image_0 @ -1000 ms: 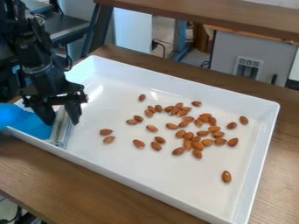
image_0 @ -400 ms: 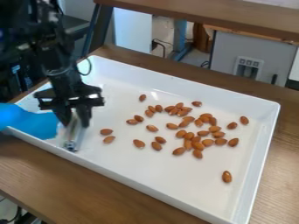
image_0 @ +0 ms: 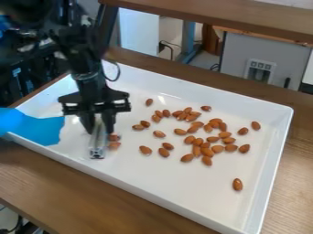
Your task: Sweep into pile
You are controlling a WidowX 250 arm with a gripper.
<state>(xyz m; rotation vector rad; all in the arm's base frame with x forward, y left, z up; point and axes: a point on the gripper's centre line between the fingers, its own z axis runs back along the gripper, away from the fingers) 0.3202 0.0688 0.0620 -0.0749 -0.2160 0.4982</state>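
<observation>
Mid-tray (image_0: 276, 137): almonds (image_0: 217, 149) scattered, view-right of your bar (image_0: 98, 146).
Your claw (image_0: 99, 130) has the bar clamped, long axis roughly toward camera; nearest two almonds (image_0: 114, 146) sit right beside it. Looks like a broadside push, view-right.

The bench (image_0: 43, 180) is brown wood with visible grain. A white rectangular tray (image_0: 269, 155) with raised walls lies flat on it, its far wall roughly following the bench's far edge, wood between them; wood also shows along its near wall.
</observation>
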